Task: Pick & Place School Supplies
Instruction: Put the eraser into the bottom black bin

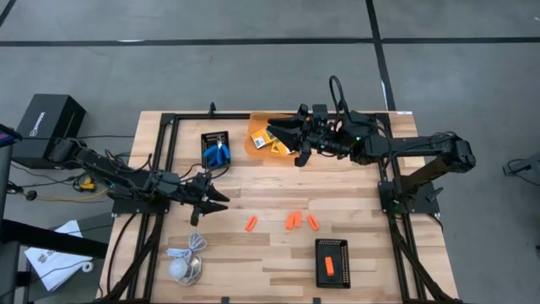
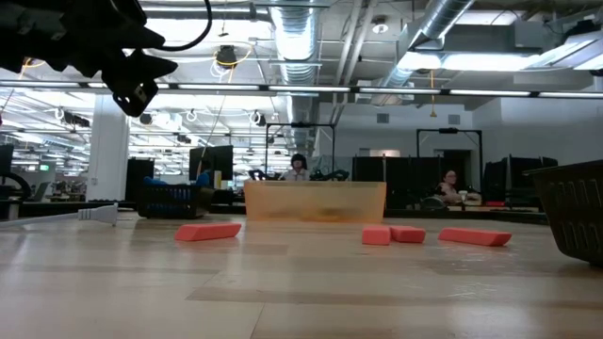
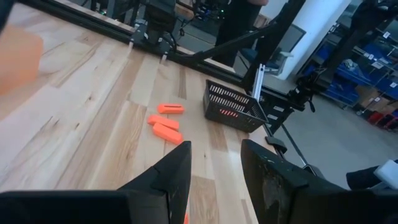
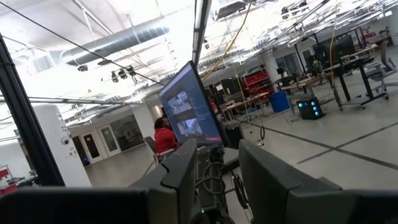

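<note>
1. Currently four short orange finger-sized sticks [image 1: 293, 220] lie loose on the wooden slatted table [image 1: 253, 262], just toward 6 o'clock of its centre in the high view. Two are almost touching. A third is apart on the 9 o'clock side.
2. The likeliest slip, in my judgement, is at the near-touching pair. Fingers coming down there could catch both sticks, or knock one away and skew the other.
3. The sticks look smooth and blocky with flat ends. They should sit still, but may slide on the wood if pushed sideways.
4. A fifth orange stick [image 1: 328, 266] already lies in the black rectangular mesh tray [image 1: 332, 247] at 5 o'clock. A drop near that tray's rim could bounce out.
5. The left gripper [image 1: 215, 199] hovers at 9 o'clock of the loose sticks. Its fingers [image 3: 171, 174] stand apart and hold nothing.
6. Small blue-handled scissors [image 1: 218, 154] rest in a second black tray [image 1: 211, 137] at 11 o'clock.
7. Small yellow-and-green crayon boxes [image 1: 272, 143] lie tumbled in an orange translucent tray [image 1: 253, 127] at 12 o'clock. A grasp there could take a corner and tip a box.
8. The right gripper [image 1: 283, 139] hangs over those boxes. Its fingers are moderately parted, with nothing seen between them.
9. A white cable with round puck [image 1: 181, 266] lies at 7 o'clock, clear of the work.
</note>
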`<state>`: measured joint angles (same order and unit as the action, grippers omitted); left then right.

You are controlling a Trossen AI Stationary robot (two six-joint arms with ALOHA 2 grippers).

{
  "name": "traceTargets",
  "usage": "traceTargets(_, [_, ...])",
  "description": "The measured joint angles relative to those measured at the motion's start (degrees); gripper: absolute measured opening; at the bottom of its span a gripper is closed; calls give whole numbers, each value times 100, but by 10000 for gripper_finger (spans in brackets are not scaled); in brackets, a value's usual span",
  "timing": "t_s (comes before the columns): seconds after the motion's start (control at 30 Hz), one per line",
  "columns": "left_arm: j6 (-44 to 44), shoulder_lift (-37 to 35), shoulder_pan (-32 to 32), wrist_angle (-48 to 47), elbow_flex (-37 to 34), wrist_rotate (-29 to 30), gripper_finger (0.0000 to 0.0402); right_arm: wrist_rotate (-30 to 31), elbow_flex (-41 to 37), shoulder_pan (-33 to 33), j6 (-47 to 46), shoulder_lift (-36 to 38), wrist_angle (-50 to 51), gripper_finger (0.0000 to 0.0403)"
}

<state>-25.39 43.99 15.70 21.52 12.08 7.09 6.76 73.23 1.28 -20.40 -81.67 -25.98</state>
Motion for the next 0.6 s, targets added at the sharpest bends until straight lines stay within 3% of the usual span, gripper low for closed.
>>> traceTargets(0.6, [147,0,0,101,2,2,136,-72,0,-50,-4,2,22,112])
